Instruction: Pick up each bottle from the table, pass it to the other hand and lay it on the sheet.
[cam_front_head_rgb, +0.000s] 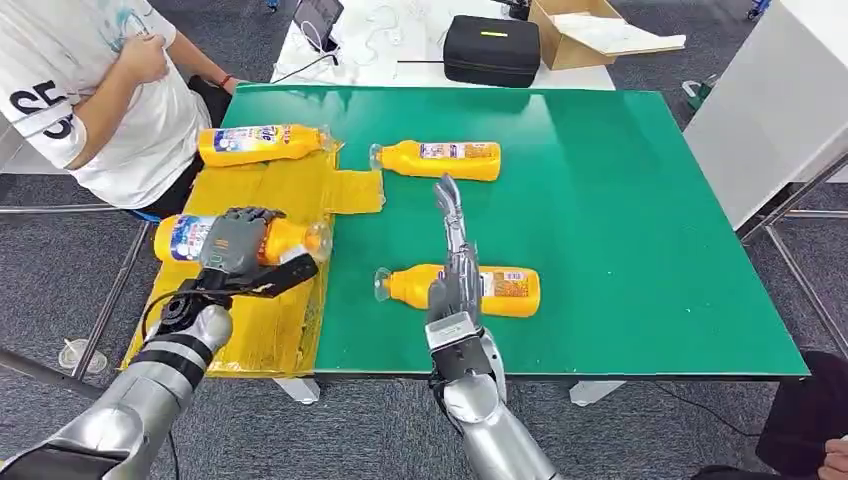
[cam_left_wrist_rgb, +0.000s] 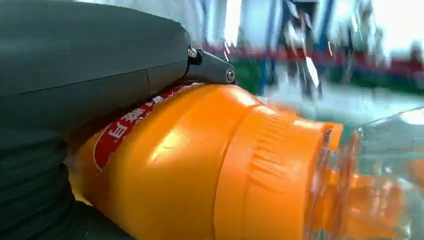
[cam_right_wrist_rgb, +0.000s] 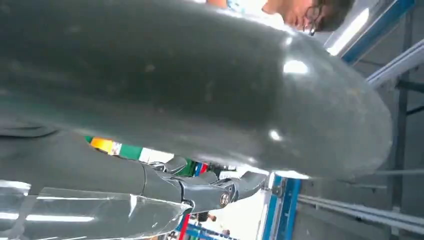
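While left hand (cam_front_head_rgb: 238, 245) grips smooth orange bottle (cam_front_head_rgb: 290, 240) over yellow sheet (cam_front_head_rgb: 290, 190), right hand (cam_front_head_rgb: 456, 260) empty, fingers straight.

The person's white shirt (cam_front_head_rgb: 95, 100) carries large dark characters, partly cut off, reading roughly "S5". The bottle labels (cam_front_head_rgb: 459, 151) are too small to read. The held bottle (cam_left_wrist_rgb: 200, 165) bears white characters on red, not legible.

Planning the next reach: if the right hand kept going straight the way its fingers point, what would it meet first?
Unclear whether it would meet anything on the green table; the right hand points up-table, though its exact height is unclear, so whether it would meet the far orange bottle or pass above it can't be told.
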